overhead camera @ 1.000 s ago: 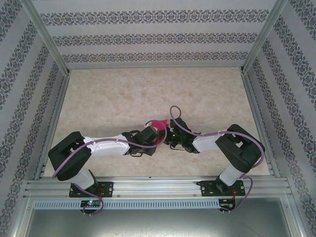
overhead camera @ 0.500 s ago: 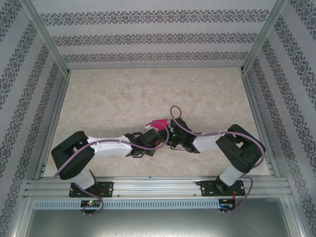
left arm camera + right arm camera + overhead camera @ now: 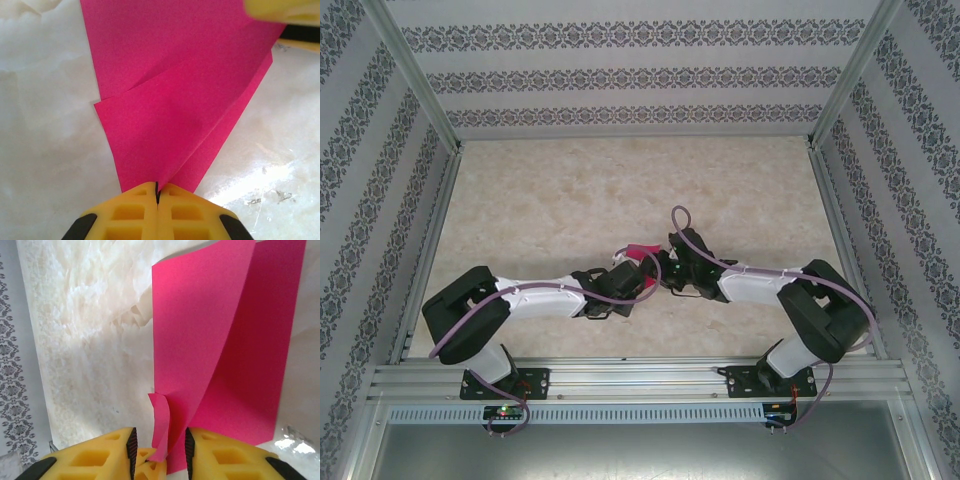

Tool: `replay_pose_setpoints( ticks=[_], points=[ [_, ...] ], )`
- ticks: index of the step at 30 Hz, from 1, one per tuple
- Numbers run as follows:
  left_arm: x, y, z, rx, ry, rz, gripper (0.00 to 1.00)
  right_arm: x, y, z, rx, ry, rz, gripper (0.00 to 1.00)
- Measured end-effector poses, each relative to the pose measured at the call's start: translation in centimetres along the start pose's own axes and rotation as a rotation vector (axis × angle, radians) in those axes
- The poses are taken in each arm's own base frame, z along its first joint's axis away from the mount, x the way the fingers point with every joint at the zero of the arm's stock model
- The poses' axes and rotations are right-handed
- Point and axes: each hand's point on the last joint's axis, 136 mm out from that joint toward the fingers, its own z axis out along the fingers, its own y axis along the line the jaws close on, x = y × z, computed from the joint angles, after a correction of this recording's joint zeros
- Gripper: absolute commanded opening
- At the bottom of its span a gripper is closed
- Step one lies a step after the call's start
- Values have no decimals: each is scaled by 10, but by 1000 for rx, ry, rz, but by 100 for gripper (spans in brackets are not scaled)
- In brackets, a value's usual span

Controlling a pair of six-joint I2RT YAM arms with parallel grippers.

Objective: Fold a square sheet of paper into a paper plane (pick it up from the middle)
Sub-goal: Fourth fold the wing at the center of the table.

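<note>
Both arms lie low and folded inward over the near half of the pale marbled table (image 3: 570,190), wrists meeting nose to nose at its middle: the left gripper (image 3: 642,278) points right and the right gripper (image 3: 670,277) points left, almost touching. Between and just beyond them the overhead view gives small patches of the thin bright magenta-pink sheet of paper (image 3: 638,250); the wrists cover the rest, and neither grip can be judged from above. The left wrist view settles its side: the left gripper (image 3: 157,189) is clamped tight, yellow fingers pressed together on a pointed corner of the sheet of paper (image 3: 175,115), which fans out ahead of the fingertips in two overlapping layers with a diagonal fold edge across them. At the far right ahead of those fingers, a blurred yellow finger (image 3: 282,10) of the other gripper meets the sheet's edge; contact cannot be confirmed. The right wrist view shows the right gripper (image 3: 160,437) released, jaws parted with clear gaps either side of a small curled tab of paper standing between them. Ahead of it the sheet of paper (image 3: 240,355) rises in a curved upright flap over a flatter layer on the table (image 3: 85,340). The sheet's top edge is cut off there, so its full outline cannot be made out.
</note>
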Motion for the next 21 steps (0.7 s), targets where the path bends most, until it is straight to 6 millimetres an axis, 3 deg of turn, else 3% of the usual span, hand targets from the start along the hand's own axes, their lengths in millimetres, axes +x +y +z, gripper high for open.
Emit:
replay_pose_setpoints(
  ticks=[2,10,16,21],
  points=[
    [2,3,0,17,1,-16,3,1,1,-4,6,4,-19,43],
    [3,4,-2,131,13,-83,3,-9,10,-35,2,-43,-83,48],
    [4,-3,-2,252,34,-133,3,-24,18,-62,-6,-129,-137,48],
    [1,-12,-6,353,51,-172,2,-24,17,-68,5,-141,-182,47]
  ],
)
